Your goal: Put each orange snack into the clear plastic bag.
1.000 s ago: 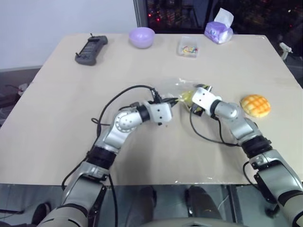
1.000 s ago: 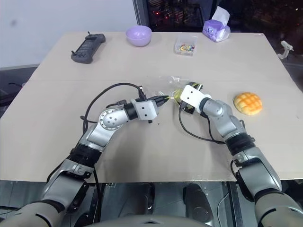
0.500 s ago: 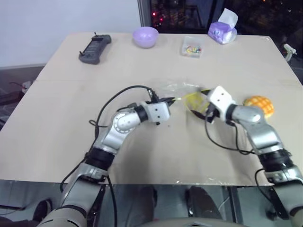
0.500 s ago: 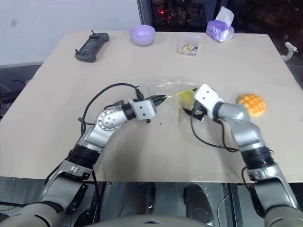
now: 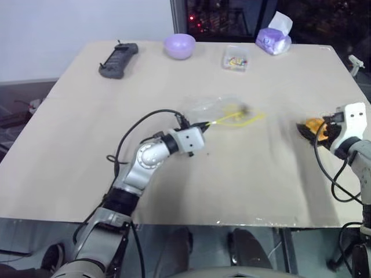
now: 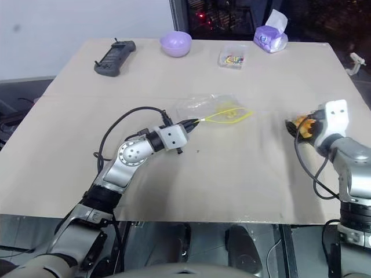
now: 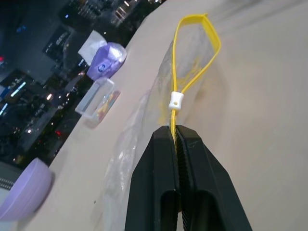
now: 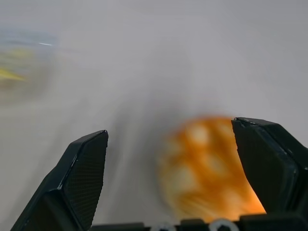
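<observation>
Both arms reach level: left pincer point(image 7: 175, 132) clamped on the clear plastic bag point(image 6: 211, 110), right pincer point(image 8: 173, 159) spread before the orange snack point(image 8: 209, 168).

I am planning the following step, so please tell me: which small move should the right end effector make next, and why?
Probably it should ease forward and close on the orange snack. The right end effector is open, with the snack lying between its fingers but not yet gripped. The left end effector is shut on the yellow strip of the clear plastic bag.

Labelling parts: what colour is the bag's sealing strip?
Yellow; the clear plastic bag's strip shows best in the left wrist view.
</observation>
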